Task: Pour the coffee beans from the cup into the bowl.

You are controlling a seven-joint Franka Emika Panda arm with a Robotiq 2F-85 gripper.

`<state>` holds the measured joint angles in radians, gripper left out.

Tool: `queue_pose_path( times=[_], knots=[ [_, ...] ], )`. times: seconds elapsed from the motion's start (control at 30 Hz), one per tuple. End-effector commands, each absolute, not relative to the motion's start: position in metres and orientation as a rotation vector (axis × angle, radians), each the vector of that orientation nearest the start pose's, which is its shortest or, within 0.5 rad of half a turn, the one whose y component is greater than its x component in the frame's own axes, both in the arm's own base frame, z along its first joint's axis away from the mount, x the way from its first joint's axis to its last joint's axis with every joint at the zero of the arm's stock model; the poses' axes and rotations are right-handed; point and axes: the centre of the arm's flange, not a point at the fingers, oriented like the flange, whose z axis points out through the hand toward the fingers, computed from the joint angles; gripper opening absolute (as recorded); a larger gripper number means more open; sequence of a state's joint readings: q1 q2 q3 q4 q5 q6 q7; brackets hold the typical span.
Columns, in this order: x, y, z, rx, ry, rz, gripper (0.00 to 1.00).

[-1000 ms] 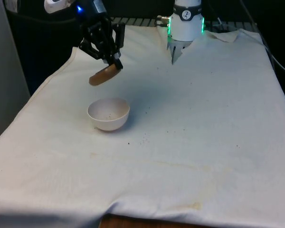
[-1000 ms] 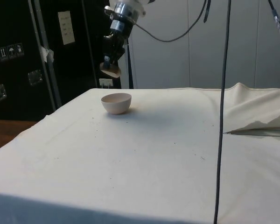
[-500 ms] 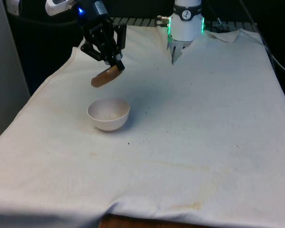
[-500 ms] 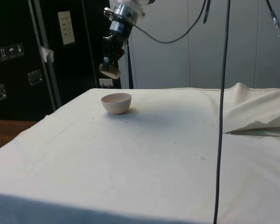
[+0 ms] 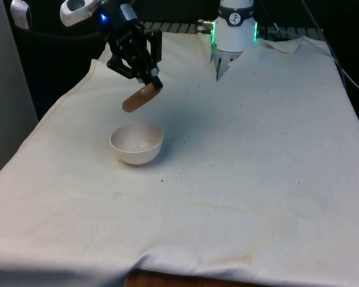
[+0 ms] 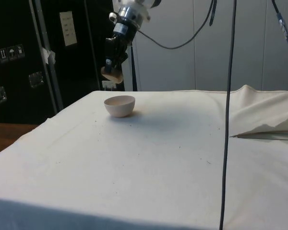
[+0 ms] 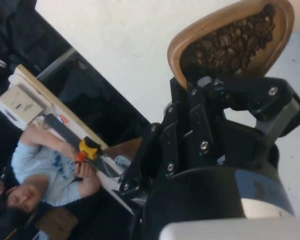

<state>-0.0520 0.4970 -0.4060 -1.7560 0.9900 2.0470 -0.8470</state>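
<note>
My gripper (image 5: 148, 82) is shut on the rim of a brown cup (image 5: 138, 98), holding it tilted in the air above the white bowl (image 5: 136, 143). In the wrist view the cup (image 7: 232, 42) holds a heap of dark coffee beans (image 7: 229, 44), with the fingers (image 7: 210, 105) clamped on its edge. From the side the cup (image 6: 112, 73) hangs a short way above the bowl (image 6: 119, 105), slightly to the bowl's left. The bowl holds a few specks inside.
A few stray beans (image 5: 180, 174) lie on the white cloth to the front view's right of the bowl. A person in a light blue shirt (image 7: 37, 167) sits beyond the table's edge in the wrist view. A folded cloth ridge (image 6: 259, 115) rises at the side view's right.
The gripper and cup have shifted towards the front view's right, coming closer over the bowl. The bowl has not moved.
</note>
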Motion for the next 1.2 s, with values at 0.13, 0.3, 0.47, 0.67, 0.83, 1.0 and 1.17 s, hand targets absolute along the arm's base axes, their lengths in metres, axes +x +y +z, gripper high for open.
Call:
queue_pose_path(
  times=[0.13, 0.3, 0.47, 0.67, 0.83, 1.0, 1.17],
  knots=[
    [0.615, -0.226, 0.303, -2.486, 0.165, -0.392, 0.0],
    [0.614, -0.225, 0.299, -2.443, 0.178, -0.388, 0.0],
    [0.612, -0.227, 0.296, -2.41, 0.19, -0.388, 0.0],
    [0.611, -0.228, 0.293, -2.374, 0.199, -0.387, 0.0],
    [0.609, -0.229, 0.289, -2.333, 0.202, -0.39, 0.0],
    [0.607, -0.233, 0.286, -2.297, 0.205, -0.395, 0.0],
    [0.606, -0.238, 0.283, -2.269, 0.208, -0.396, 0.0]
  ],
)
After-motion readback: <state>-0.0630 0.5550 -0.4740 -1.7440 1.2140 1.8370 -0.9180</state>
